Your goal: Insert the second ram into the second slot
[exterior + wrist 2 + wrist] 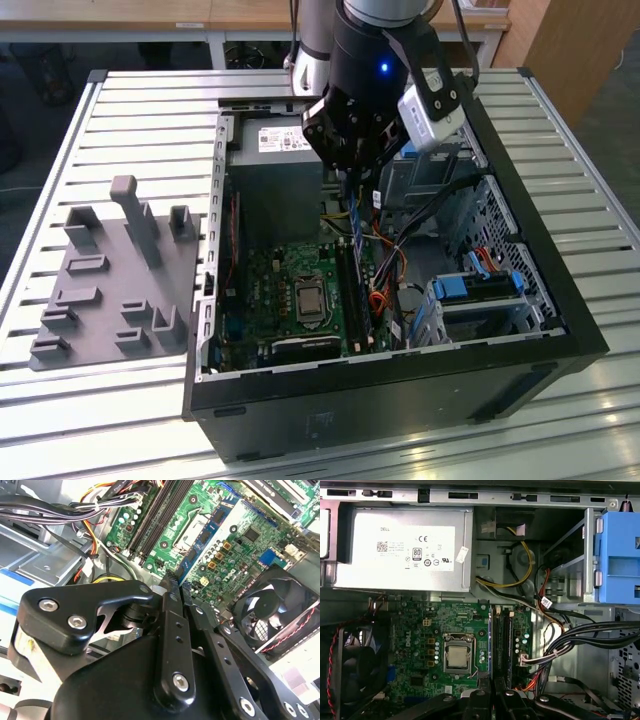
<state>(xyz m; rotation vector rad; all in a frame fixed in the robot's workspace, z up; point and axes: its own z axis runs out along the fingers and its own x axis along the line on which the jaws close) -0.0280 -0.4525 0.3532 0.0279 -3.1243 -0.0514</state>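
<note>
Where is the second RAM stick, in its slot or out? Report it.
Out, as far as shows. The second ram is clamped in the gripper and hangs above the motherboard, hiding parts beside the processor socket.

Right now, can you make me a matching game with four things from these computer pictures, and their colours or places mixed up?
Things:
1. second ram
2. power supply
3. fan
4. tray with pegs

Colour or place:
A. grey, standing outside the computer case
B. black, with curved blades
C. blue, held between the jaws
D. silver box with a white label

Pairs: 1-C, 2-D, 3-B, 4-A
</note>
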